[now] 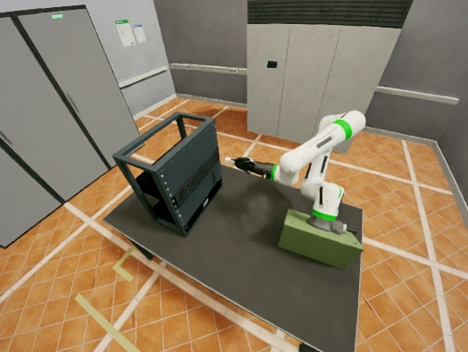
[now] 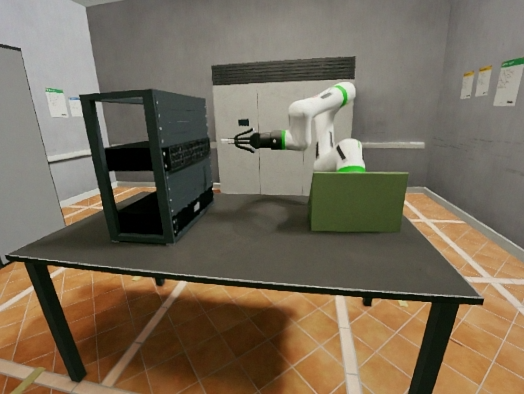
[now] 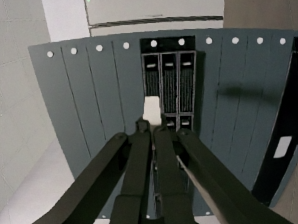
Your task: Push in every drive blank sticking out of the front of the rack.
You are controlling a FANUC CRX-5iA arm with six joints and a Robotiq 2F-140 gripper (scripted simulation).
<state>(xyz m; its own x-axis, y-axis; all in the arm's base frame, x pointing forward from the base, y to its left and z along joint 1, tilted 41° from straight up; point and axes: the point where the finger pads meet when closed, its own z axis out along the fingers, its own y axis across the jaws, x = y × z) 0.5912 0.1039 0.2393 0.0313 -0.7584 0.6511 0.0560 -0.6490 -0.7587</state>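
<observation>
The dark rack (image 1: 192,158) (image 2: 186,112) (image 3: 85,100) stands upright on the table. Its drive unit (image 1: 195,182) (image 2: 189,154) (image 3: 170,46) has ribbed dark drive fronts (image 3: 169,82) in narrow columns; the wrist view shows three columns at one end. The fingers hide part of them. I cannot tell whether any blank sticks out. My gripper (image 1: 230,160) (image 2: 229,141) (image 3: 152,107) is shut, with a pale tip at the fingertips. It points at the rack's front, near its far end, with a small gap between. In the wrist view the tip overlaps the left column.
Plain panels lie on both sides of the drive unit. A black unit with a white label (image 1: 205,202) (image 2: 196,205) (image 3: 283,146) sits low in the rack. The arm's green base block (image 1: 314,241) (image 2: 357,202) stands on the table (image 1: 250,272) (image 2: 280,255), across from the rack's front.
</observation>
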